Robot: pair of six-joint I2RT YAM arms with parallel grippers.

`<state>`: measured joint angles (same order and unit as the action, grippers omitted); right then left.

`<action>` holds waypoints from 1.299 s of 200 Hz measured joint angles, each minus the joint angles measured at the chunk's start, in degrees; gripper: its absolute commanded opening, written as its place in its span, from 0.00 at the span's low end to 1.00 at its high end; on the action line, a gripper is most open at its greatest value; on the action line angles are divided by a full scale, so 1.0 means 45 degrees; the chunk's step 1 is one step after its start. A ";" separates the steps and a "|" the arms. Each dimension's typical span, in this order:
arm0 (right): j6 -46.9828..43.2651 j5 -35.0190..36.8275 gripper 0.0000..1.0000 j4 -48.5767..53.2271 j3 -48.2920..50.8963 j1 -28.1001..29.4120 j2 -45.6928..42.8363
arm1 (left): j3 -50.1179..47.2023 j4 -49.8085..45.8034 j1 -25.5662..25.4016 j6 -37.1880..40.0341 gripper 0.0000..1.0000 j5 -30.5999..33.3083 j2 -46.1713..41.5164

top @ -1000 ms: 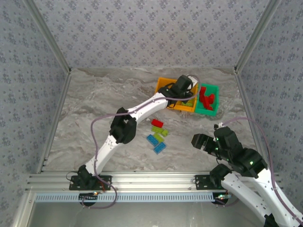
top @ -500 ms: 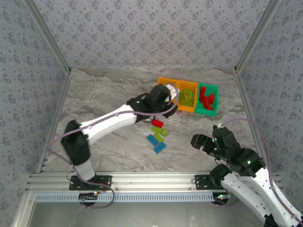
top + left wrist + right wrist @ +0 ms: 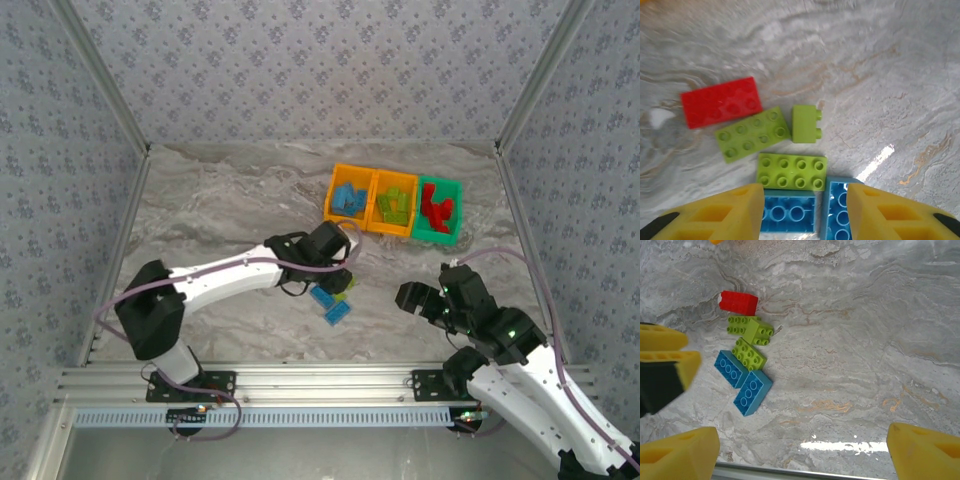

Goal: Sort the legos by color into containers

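Since a second ago the left arm (image 3: 230, 275) has swung back from the bins. The left gripper (image 3: 338, 270) now hangs over the loose bricks mid-table, yellow fingers apart, nothing clamped. The right gripper (image 3: 802, 452) has barely shifted; its fingers are spread wide and empty.

Top view gives the containers, joined in a row at the back of the table (image 3: 220, 190), right of centre:
- first orange bin (image 3: 333, 195): light blue bricks
- second orange bin (image 3: 392, 231): lime bricks
- green bin (image 3: 437, 238): red bricks

Left wrist view gives stud detail of the loose cluster:
- red brick (image 3: 721, 101), two-by-four, flat
- two lime two-by-fours (image 3: 753, 134)
- small lime brick (image 3: 806, 123), on its side
- two blue bricks (image 3: 789, 215), side by side

The plastic is glossy. The tabletop is grey and marble-veined, with glare patches.

Right wrist view shows the whole cluster, with the left gripper beside it.
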<state>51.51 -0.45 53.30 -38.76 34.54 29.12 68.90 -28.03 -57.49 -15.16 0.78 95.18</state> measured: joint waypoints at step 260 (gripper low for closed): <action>0.0034 -0.0015 0.90 -0.0146 0.0311 0.0000 -0.0058 | 0.1345 0.1321 -0.0316 0.0447 0.25 0.0792 0.3099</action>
<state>51.66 -0.51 52.64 -37.36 34.54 28.86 74.96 -22.09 -58.92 -13.15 4.34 109.12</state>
